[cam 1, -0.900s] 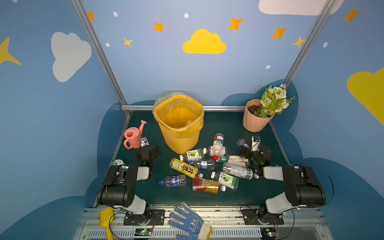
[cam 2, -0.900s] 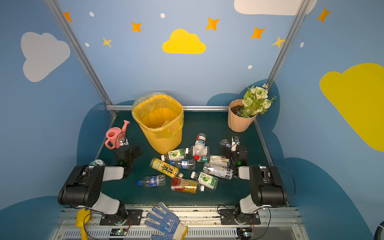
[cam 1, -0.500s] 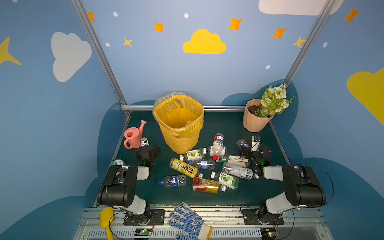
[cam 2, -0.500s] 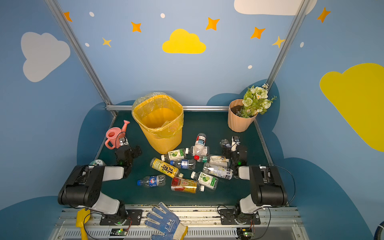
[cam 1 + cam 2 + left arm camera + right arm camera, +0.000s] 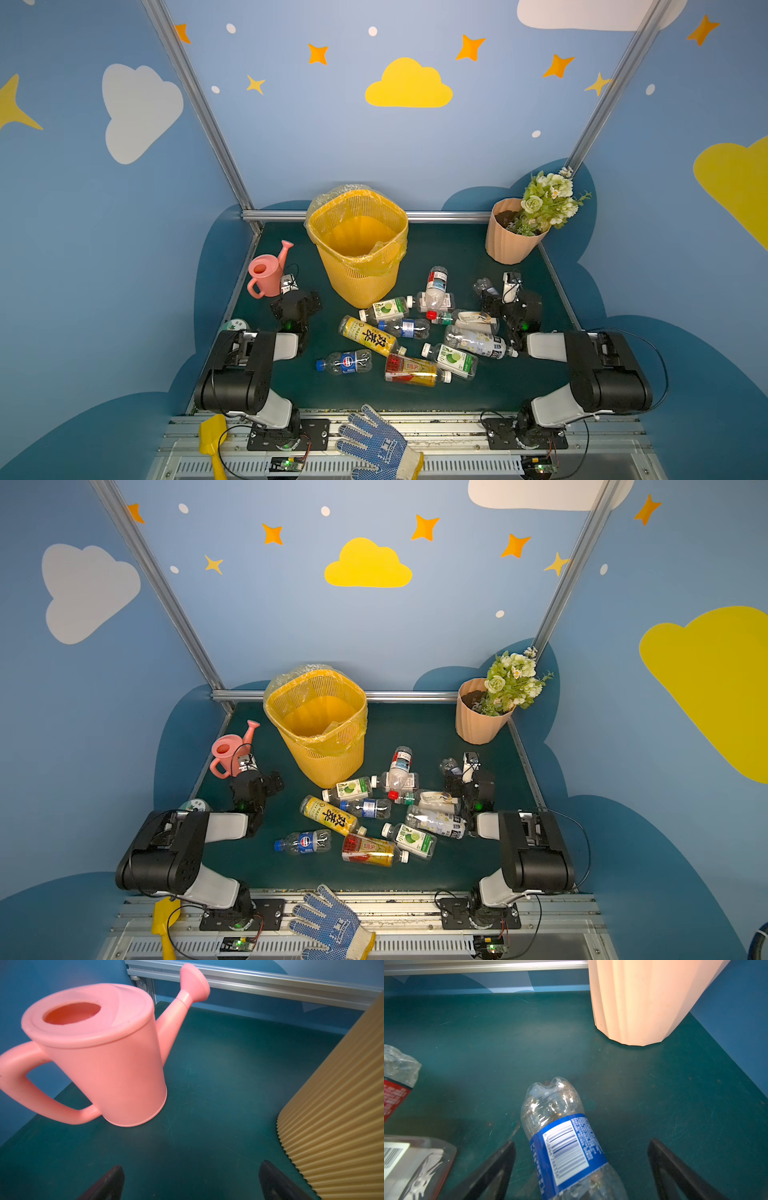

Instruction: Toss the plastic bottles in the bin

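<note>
While the bin [image 5: 357, 245] stood seemingly empty, the plastic bottles [image 5: 368, 336] lay strewn just before it, none yet picked. The left gripper [image 5: 191, 1164] gaped empty near the bin; the right gripper [image 5: 581, 1141] gaped astride 1 blue-labelled bottle [image 5: 566, 1147], likely needing to close.

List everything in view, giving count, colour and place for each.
plastic bottles: about a dozen, clear with mixed labels, lying mid-table in front of the bin
bin: one, yellow with bag liner, back centre
watering can: one, pink, left of the bin
flower pot: one, peach, back right
flowers: one bunch, green-white, in the flower pot
jar: one, green-and-white lid, left table edge, partly hidden
glove: one, blue-and-white, front rail
scoop: one, yellow, front rail, left
table: one, dark green
left gripper: black, open, empty, between watering can and bin
right gripper: black, open, astride a blue-labelled bottle
</note>
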### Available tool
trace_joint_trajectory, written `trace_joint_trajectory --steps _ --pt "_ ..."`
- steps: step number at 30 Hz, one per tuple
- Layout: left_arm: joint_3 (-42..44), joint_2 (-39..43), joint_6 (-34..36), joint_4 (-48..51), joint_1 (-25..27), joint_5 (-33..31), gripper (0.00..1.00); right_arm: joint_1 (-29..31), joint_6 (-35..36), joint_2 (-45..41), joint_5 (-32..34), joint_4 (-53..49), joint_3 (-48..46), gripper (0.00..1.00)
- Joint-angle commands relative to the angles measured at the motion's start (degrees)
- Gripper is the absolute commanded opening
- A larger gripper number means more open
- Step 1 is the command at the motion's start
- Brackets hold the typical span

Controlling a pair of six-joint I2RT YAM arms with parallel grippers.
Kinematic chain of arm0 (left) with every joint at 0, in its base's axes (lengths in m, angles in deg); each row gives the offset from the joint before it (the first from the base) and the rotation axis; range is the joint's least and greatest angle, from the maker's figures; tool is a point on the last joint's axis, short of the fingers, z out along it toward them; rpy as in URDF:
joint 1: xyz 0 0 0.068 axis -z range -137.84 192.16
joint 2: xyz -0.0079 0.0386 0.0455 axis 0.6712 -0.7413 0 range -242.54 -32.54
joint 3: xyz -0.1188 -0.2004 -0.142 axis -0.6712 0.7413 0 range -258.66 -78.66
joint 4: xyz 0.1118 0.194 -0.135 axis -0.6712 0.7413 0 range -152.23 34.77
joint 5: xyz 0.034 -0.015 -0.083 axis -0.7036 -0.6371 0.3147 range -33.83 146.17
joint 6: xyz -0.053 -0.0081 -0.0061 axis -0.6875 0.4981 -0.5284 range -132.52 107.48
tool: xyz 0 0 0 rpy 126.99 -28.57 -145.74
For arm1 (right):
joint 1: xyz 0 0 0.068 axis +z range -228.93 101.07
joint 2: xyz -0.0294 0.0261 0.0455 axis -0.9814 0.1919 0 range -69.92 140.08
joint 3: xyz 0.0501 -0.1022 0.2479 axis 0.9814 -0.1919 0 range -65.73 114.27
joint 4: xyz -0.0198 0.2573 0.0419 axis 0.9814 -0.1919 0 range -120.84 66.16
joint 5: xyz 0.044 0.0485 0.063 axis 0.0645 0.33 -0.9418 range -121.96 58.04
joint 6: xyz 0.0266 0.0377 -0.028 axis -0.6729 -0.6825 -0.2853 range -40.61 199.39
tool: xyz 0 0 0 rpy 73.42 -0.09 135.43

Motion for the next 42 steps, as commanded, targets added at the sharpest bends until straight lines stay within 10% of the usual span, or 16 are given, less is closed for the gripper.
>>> trace_joint_trajectory --steps 1,11,15,23,28,42 --pt "-1.14 0.31 -0.39 0.31 -0.29 0.22 1.0 -0.13 -0.12 -0.42 -0.45 0.06 1.03 0.97" --pt "-2.06 2.83 -1.34 4.41 -0.64 -0.84 1.0 -0.09 -0.27 -1.26 0.16 -0.09 1.58 0.97" --pt "-2.35 5.28 -1.76 3.73 -0.08 -5.9 1.0 -0.06 -2.12 -8.01 -0.84 -29.83 13.67 0.97" --pt "-18.98 22.28 -17.83 44.31 -1.12 -21.43 1.0 1.34 -11.87 -15.17 -9.39 -39.45 21.45 0.97" --pt "-16.52 31.85 -18.47 42.51 1.78 -16.62 1.0 4.8 -21.74 -9.46 -15.24 -45.87 29.61 0.95" --pt "-16.72 40.0 -12.04 43.99 9.98 -17.55 1.0 17.31 -21.45 12.55 -13.88 -63.79 50.21 0.96"
